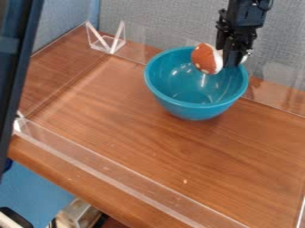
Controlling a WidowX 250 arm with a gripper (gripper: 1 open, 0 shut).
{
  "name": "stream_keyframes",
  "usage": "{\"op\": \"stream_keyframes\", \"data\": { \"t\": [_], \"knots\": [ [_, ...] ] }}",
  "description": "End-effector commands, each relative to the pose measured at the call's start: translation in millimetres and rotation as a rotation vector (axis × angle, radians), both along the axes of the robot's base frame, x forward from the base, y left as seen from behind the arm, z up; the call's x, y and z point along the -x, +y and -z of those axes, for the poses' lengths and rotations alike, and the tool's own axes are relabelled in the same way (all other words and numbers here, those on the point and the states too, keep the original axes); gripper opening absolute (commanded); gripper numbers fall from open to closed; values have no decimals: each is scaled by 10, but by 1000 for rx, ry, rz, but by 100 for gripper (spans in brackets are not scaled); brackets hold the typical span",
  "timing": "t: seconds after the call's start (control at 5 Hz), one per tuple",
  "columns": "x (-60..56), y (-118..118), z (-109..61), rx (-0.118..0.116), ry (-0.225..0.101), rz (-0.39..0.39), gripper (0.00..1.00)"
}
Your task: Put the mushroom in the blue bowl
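The teal-blue bowl (197, 87) stands on the wooden table toward the back right. The mushroom (206, 59), orange-brown cap with a pale stem side, hangs over the far part of the bowl, just above its rim. My black gripper (224, 55) points straight down from above and is shut on the mushroom, which sticks out to its left. The fingertips are partly hidden behind the mushroom.
A clear acrylic wall (143, 183) edges the wooden table (107, 116) at front and sides. A small clear stand (106, 38) sits at the back left corner. A dark post (14, 62) runs down the left side.
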State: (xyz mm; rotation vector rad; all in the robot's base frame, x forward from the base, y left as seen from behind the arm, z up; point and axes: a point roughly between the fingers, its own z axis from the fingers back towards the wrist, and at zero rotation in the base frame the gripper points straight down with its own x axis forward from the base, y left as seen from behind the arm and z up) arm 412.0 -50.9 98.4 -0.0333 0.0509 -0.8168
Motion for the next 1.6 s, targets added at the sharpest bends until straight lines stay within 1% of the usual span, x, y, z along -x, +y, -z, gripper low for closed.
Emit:
{"op": "stream_keyframes", "data": {
  "t": [0.0,0.2,0.8,1.4],
  "knots": [
    [-35,-21,-269,8,-84,7,100],
    [-14,-33,-248,3,-85,5,100],
    [36,-118,-272,-4,-90,-6,100],
    [125,-141,-350,-26,-82,-30,100]
  ]
}}
